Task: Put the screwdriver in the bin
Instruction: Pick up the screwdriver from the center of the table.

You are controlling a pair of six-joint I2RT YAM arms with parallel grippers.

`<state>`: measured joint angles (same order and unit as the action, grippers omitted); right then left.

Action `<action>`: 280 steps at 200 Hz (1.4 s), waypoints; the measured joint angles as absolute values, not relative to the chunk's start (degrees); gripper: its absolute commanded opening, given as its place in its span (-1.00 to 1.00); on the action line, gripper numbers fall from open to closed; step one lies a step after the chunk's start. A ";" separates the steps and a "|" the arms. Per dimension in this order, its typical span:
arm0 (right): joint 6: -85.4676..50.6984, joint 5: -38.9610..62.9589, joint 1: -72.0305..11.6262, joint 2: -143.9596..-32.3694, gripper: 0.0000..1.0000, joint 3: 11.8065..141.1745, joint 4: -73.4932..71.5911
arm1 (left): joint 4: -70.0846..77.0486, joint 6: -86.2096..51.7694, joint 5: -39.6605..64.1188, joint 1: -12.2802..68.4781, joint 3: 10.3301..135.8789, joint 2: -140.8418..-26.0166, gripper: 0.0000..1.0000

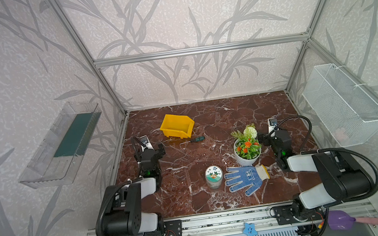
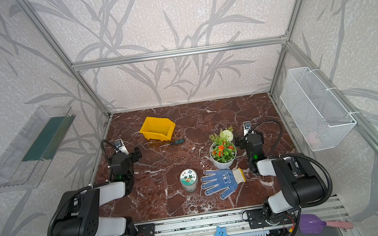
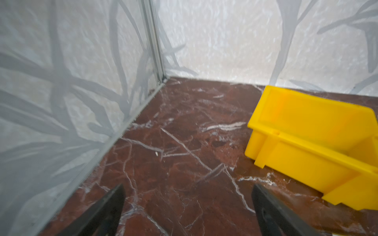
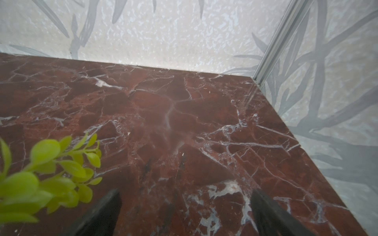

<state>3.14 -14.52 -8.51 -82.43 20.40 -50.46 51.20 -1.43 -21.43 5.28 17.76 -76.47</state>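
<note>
near the front: blue-dotted glove (image 1: 244,178) flat on the marble table (image 1: 193,197), just right of a lidded jar (image 1: 214,177). farther back, right: potted plant (image 1: 247,158), right gripper (image 4: 186,193) beside it, jaws spread, holding nothing. left: left gripper (image 3: 188,190) spread wide, empty, over bare table. beyond: screwdriver (image 1: 193,140) lying on the table, shaft pointing left, just in front of the yellow bin (image 1: 172,133), not inside.

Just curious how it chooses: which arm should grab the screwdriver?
Probably left: the left pincer, open, sits nearer the screwdriver and bin; the flowerpot stands between the right pincer and them.
</note>
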 measured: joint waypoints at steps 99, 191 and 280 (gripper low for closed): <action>-15.77 -14.37 -10.09 -51.68 0.98 32.27 -24.45 | 13.69 -12.23 -31.99 25.80 37.82 -59.27 0.98; -15.20 -5.10 -25.63 -69.25 0.98 53.58 2.00 | -20.64 -4.38 -22.02 34.48 66.13 -86.94 0.98; -13.13 -3.44 -27.29 -63.22 0.98 50.78 5.65 | -35.44 1.26 -11.29 33.39 83.42 -105.56 0.82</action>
